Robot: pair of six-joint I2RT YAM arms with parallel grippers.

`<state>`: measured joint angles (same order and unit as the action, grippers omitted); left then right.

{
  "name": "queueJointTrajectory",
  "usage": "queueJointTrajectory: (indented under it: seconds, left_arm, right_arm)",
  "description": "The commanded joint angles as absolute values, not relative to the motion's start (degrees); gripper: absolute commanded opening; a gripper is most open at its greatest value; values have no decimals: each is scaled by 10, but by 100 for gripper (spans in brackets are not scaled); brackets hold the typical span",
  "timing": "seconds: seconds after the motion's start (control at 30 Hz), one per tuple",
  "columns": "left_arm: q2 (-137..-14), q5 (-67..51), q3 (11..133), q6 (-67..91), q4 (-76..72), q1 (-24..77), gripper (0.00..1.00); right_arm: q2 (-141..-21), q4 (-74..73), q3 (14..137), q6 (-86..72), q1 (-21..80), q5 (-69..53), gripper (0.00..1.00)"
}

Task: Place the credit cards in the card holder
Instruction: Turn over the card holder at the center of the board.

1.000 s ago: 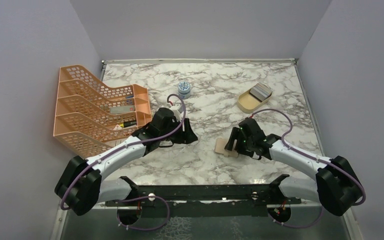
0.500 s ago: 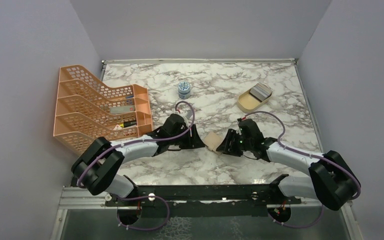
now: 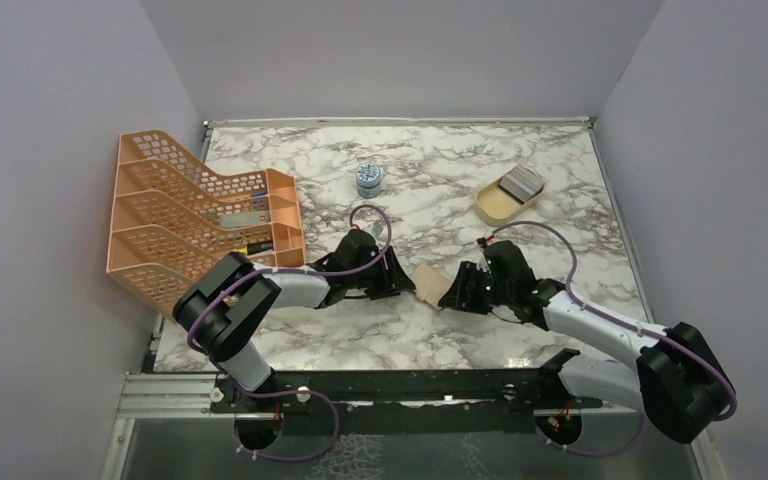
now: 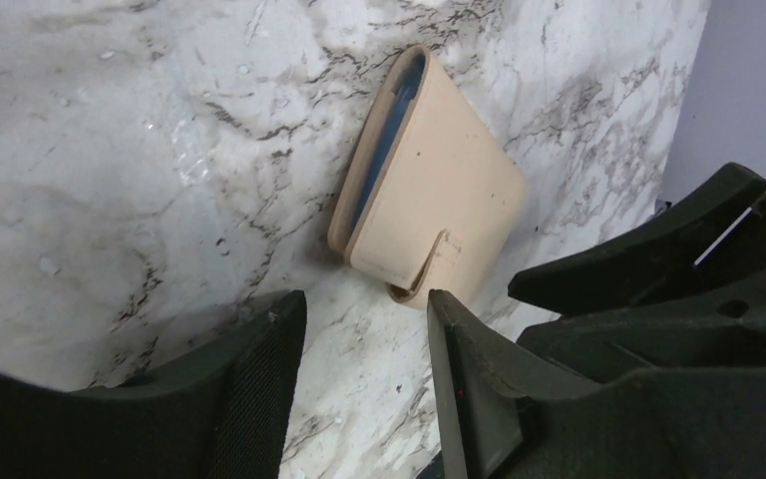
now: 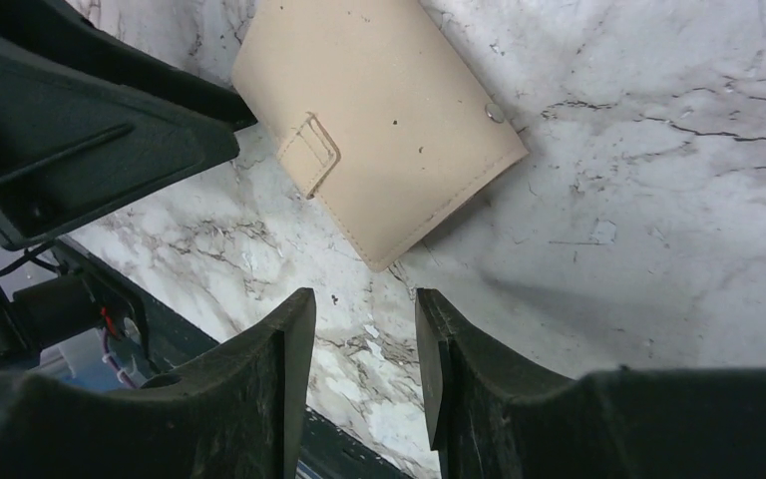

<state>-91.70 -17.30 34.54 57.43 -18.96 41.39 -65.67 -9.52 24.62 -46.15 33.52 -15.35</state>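
card holder (image 4: 429, 215) lying shut toward near edge | left gripper (image 4: 364, 309), right gripper (image 5: 364, 309) flanking it, gaping empty | credit cards (image 3: 522, 182) sitting in dish (image 3: 492, 208) by far-right corner, none inserted

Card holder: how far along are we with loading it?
Nothing looks done yet: the card holder lies folded on the marble table, no card showing in it. In hand: the left gripper and right gripper both sit open on either side of it, gripping nothing. Left: open the holder, fetch the silvery cards that seem to lie in the beige dish, and slot them in.
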Motion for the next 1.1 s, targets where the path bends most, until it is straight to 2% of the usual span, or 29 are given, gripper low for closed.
queueJointTrajectory:
  seconds: [0.0,0.07,0.2,0.47,0.63,1.07]
  left_arm:
    - [-944,-155,366,608,-231,415,51]
    - [-954,-141,369,621,-234,416,50]
    - [-971,-130,383,636,-239,417,43]
    - [-958,-134,392,620,-236,417,0]
    - [-919,-165,397,633,-218,416,0]
    - [-787,-127,417,678,-77,417,0]
  right_arm:
    - [-614,-146,245,-442,336,-108,42]
    - [-601,-158,246,-442,336,-90,42]
    - [-591,-182,251,-421,336,-75,42]
    - [-588,-217,290,-364,339,-69,45]
    - [-575,-199,307,-336,363,-87,49]
    - [-644,-184,388,-284,473,34,65]
